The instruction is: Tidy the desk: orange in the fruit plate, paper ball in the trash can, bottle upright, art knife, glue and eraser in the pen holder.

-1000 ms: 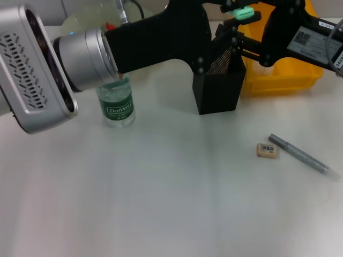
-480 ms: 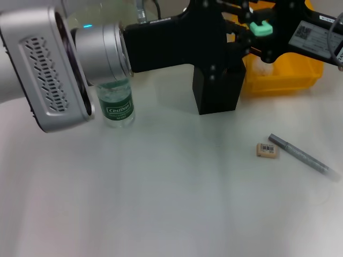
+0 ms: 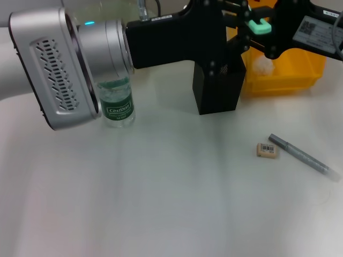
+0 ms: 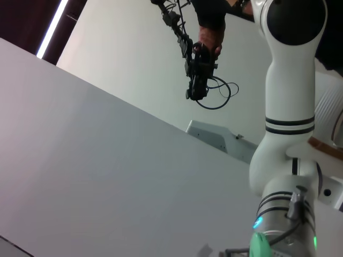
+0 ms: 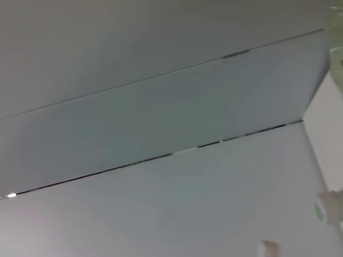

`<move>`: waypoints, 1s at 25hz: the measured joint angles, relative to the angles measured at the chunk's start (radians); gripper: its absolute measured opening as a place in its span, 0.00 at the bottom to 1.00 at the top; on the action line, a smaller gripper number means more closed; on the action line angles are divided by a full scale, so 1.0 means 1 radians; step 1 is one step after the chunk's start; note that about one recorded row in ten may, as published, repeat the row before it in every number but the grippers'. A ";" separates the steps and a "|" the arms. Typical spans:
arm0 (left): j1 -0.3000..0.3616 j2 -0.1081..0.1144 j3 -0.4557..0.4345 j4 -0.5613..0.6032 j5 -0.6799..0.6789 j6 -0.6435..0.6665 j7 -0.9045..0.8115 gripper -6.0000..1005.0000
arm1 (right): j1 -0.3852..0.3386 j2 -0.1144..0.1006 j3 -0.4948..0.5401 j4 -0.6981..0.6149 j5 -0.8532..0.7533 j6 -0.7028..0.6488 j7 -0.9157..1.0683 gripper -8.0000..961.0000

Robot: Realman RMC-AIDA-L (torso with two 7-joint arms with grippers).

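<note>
Left gripper (image 3: 257, 25): above the pen holder (image 3: 217, 88) at the desk's far edge, clenched on a green-capped thing, probably the glue.
Eraser (image 3: 267, 151): near the right edge.
Risk: we miss the holder's mouth.

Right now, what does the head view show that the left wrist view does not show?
Only the head view shows the desk items: the upright bottle, the pen holder, the trash can with the paper ball inside, the eraser and a grey pen. Only the left wrist view shows a wall and a white arm column. They share no desk item.
</note>
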 joint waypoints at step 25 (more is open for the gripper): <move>-0.008 0.003 -0.011 0.054 0.057 -0.031 0.000 0.11 | -0.001 -0.025 0.032 -0.037 -0.042 0.002 0.027 0.41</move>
